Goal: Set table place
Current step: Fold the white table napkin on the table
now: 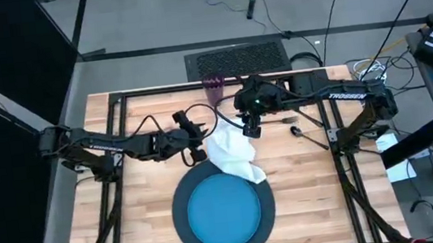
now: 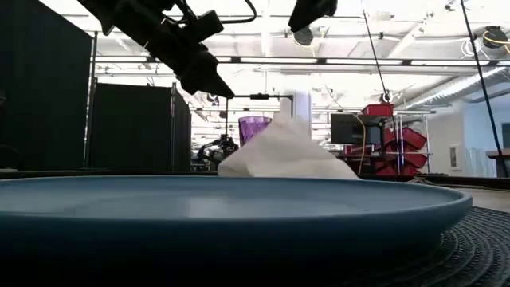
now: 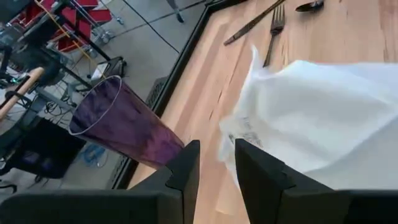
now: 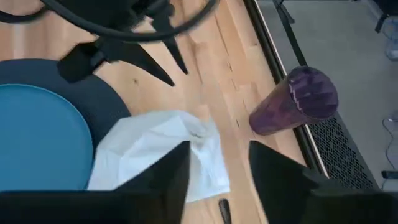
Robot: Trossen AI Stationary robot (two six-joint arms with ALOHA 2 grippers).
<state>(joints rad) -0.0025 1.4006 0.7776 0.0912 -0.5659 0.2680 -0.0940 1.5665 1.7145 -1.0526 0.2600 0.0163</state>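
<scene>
A blue plate (image 1: 225, 210) lies on a dark grey round charger (image 1: 180, 216) near the table's front edge. A crumpled white napkin (image 1: 233, 156) lies on the wood behind it, and its near corner overlaps the charger's far rim. A purple cup (image 1: 214, 86) stands by the far edge. My left gripper (image 1: 199, 140) hovers open just left of the napkin (image 3: 311, 118), pointing at its edge. My right gripper (image 1: 250, 130) hangs open above the napkin's far part (image 4: 155, 152). In the low view both grippers are clear of the napkin (image 2: 279, 155).
A knife (image 3: 252, 23), a fork (image 3: 273, 31) and a spoon (image 3: 309, 6) lie on the wood right of the napkin, toward the right arm's base. Black frame rails (image 1: 120, 132) run along the table's left, right and far sides.
</scene>
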